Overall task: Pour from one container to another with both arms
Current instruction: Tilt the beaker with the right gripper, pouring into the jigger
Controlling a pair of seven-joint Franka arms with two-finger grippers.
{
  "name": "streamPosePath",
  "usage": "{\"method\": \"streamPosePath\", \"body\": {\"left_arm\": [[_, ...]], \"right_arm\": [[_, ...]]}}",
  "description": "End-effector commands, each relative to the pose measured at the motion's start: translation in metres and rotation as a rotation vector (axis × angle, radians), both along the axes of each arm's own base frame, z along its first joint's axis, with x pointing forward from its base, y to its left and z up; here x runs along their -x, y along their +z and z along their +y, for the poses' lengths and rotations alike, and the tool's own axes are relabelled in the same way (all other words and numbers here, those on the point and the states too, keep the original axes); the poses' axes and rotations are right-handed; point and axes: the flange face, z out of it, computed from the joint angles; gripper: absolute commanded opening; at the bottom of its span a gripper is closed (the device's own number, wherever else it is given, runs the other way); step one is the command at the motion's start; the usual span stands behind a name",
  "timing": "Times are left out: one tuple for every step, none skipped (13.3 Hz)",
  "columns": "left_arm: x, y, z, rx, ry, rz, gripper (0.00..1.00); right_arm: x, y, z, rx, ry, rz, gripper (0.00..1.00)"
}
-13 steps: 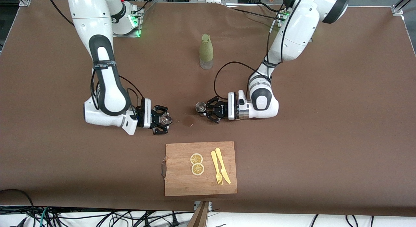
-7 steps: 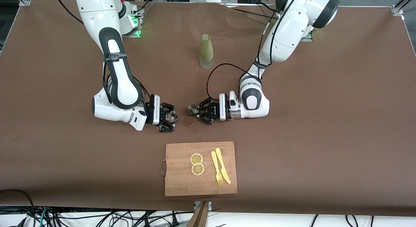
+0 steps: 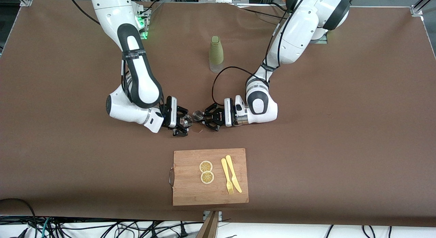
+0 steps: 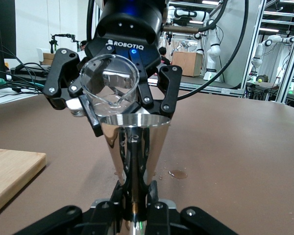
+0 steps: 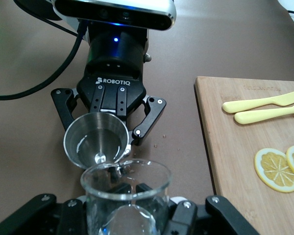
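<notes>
- Left gripper (image 3: pixel 207 119) is clamping a little steel cone-shaped cup (image 3: pixel 197 115), holding it just above the tabletop (image 3: pixel 340 129) near the middle, mouth pointing up.
- Right gripper (image 3: pixel 182 123) is doing the same thing with a clear glass cup (image 3: pixel 186 120), fingers squeezed onto its sides, and it's sitting right up against the steel one.
- From the left wrist view, the glass (image 4: pixel 109 82) is tipping over the steel cup's rim (image 4: pixel 133 139), lip to lip or very nearly; can't tell if they're actually touching.
- From the right wrist view you're looking past the glass (image 5: pixel 126 198) into the steel cup (image 5: pixel 95 139), and something wet is shining at the bottom of it.
- A few small wet spots (image 4: pixel 178 173) are sitting on the table right under the two grippers.
- Wooden cutting board (image 3: pixel 190 193) is lying closer to the front camera than both grippers, with a clear strip of table between its nearest edge and them. It's carrying two lemon slices (image 3: pixel 206 172) plus a yellow fork (image 3: pixel 227 176) and knife (image 3: pixel 233 173).
- Green bottle (image 3: pixel 216 54) is standing upright toward the arm bases, well apart from the grippers, with the left arm's black cable (image 3: pixel 218 77) looping in between.
- Out toward both ends of the table, plenty of bare brown surface is stretching away from each arm.
</notes>
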Motion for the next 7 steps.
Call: {"method": "streamPosePath", "body": {"left_arm": [[-0.004, -0.001, -0.008, -0.003, 0.038, -0.037, 0.00], [-0.004, -0.001, -0.008, -0.003, 0.038, -0.037, 0.00], [-0.004, -0.001, -0.008, -0.003, 0.038, -0.037, 0.00], [-0.004, -0.001, -0.008, -0.003, 0.038, -0.037, 0.00], [-0.004, -0.001, -0.008, -0.003, 0.038, -0.037, 0.00], [-0.003, 0.000, -0.010, -0.001, 0.036, -0.037, 0.00], [-0.003, 0.000, -0.010, -0.001, 0.036, -0.037, 0.00]], "right_arm": [[0.008, 0.026, -0.006, 0.065, 0.001, 0.002, 0.00], [0.007, 0.034, -0.006, 0.095, 0.009, 0.002, 0.00], [0.007, 0.039, -0.007, 0.119, 0.014, 0.007, 0.00], [0.007, 0.046, -0.007, 0.136, 0.020, 0.005, 0.00], [0.007, 0.048, -0.007, 0.152, 0.022, 0.008, 0.00], [0.006, 0.051, -0.007, 0.157, 0.019, 0.010, 0.00], [0.006, 0.052, -0.006, 0.157, 0.015, 0.012, 0.00]]}}
